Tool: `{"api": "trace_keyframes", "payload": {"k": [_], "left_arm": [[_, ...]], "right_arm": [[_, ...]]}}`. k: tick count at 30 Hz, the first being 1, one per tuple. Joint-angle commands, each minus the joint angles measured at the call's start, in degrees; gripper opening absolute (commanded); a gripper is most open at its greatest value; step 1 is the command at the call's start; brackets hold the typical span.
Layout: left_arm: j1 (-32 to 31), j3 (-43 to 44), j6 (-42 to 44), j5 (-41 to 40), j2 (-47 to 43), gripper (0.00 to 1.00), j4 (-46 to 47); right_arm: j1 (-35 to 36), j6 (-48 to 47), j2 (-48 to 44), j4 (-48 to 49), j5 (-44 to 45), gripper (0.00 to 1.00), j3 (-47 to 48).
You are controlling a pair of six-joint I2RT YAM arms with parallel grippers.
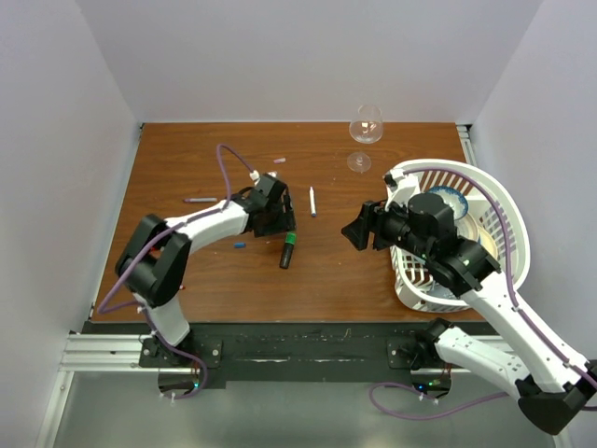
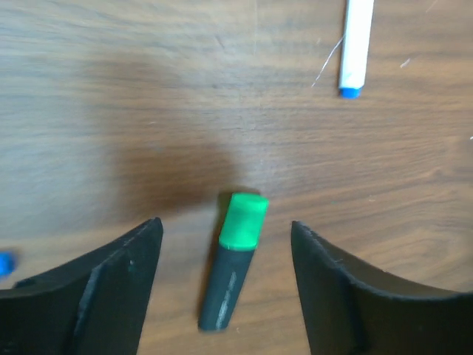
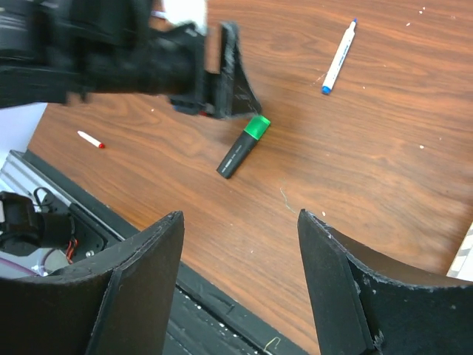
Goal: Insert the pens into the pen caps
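Observation:
A black marker (image 2: 230,285) with a green cap (image 2: 242,220) on its end lies flat on the wooden table (image 1: 201,271). My left gripper (image 2: 226,225) hangs over it, open, a finger on each side and neither touching it. Beyond it lies a white pen (image 2: 355,44) with a blue tip. A loose blue cap (image 1: 240,245) sits left of the marker, a thin grey pen (image 1: 201,199) further left, and a pale pink cap (image 1: 279,160) at the back. A white pen with a red end (image 3: 91,139) shows in the right wrist view. My right gripper (image 3: 240,214) is open and empty high over the middle of the table.
A white basket (image 1: 508,210) holding dishes stands at the right edge under my right arm. A wine glass (image 1: 365,126) stands at the back, right of centre. The black base rail (image 1: 298,341) runs along the near edge.

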Motion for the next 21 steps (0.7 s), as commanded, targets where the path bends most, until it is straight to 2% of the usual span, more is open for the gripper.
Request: {"api": "trace_keyframes", "payload": {"k": [1, 8, 11, 21], "left_arm": [[2.2, 0.6, -4.1, -8.4, -9.3, 0.78, -6.4], [12.6, -5.2, -15.3, -14.1, -21.8, 0.74, -14.9], [17.1, -6.0, -17.5, -20.2, -26.0, 0.73, -19.9], [37.0, -8.7, -12.5, -26.2, -31.4, 0.72, -27.4]], "right_arm": [[0.1, -0.3, 0.8, 0.9, 1.6, 0.66, 2.6], [0.0, 0.9, 0.5, 4.9, -0.6, 0.64, 0.6], [0.1, 1.0, 1.3, 5.7, -0.6, 0.63, 0.8], [0.1, 3.4, -0.2, 12.2, -6.2, 0.61, -3.0]]}}
